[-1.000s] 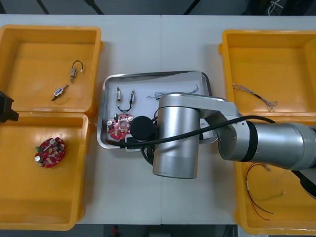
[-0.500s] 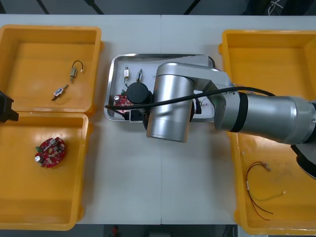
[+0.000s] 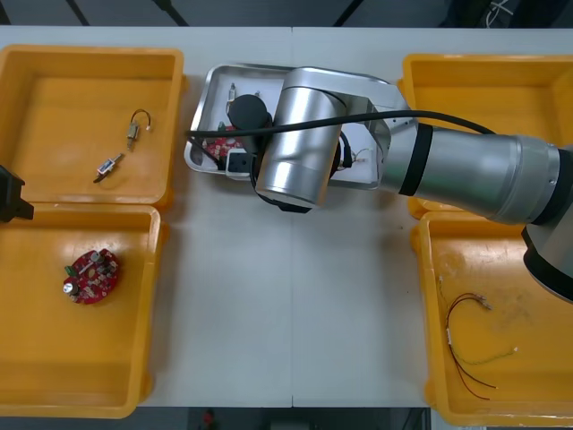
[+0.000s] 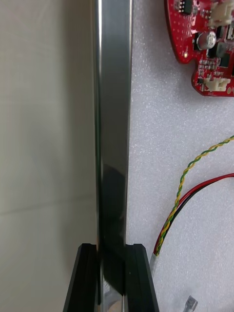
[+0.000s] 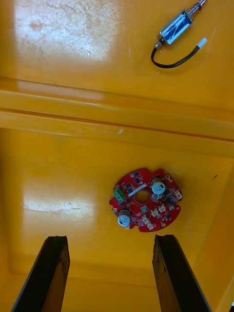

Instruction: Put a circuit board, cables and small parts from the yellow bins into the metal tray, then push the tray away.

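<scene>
Metal tray (image 4: 113,122) — rim pinched by the right hand (image 4: 111,251), fingers barely apart.

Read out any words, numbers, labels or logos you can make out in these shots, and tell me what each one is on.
No text here is readable.
Circuit board in the yellow bin: any component markings are too small to read.
Circuit board in the metal tray: any chip print is too small to read.
Yellow bins and metal tray: no labels or signs visible.
</scene>
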Available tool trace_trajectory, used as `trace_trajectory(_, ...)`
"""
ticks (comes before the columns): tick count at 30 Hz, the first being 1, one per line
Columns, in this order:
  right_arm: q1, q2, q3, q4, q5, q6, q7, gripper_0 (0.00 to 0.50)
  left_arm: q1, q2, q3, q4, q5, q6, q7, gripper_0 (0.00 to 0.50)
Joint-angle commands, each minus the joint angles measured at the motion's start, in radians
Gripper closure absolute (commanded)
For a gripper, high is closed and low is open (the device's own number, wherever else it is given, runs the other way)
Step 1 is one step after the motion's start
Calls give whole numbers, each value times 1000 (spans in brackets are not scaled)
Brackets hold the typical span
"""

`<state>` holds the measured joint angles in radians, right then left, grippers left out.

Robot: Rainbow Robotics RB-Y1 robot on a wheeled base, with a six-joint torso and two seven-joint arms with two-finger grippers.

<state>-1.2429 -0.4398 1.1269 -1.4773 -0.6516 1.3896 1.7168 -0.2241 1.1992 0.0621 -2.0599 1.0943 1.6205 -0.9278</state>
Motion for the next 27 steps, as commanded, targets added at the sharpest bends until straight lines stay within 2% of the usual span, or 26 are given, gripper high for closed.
trace_trajectory(1, -75, 26, 8, 65, -25, -95, 135, 500, 9, 48, 19, 0, 4, -8, -51, 0)
trace_trajectory(4, -98, 26, 10, 124, -60, -159, 210, 500, 9, 48, 19, 0, 4, -8, -51, 0)
trace_trajectory(9, -118, 26, 8, 170, -60, -202, 274, 500, 9, 48, 19, 0, 4, -8, -51, 0)
trace_trajectory(27, -130, 27, 8, 333, -60, -363, 302, 500, 9, 48, 19, 0, 4, -8, -51, 0)
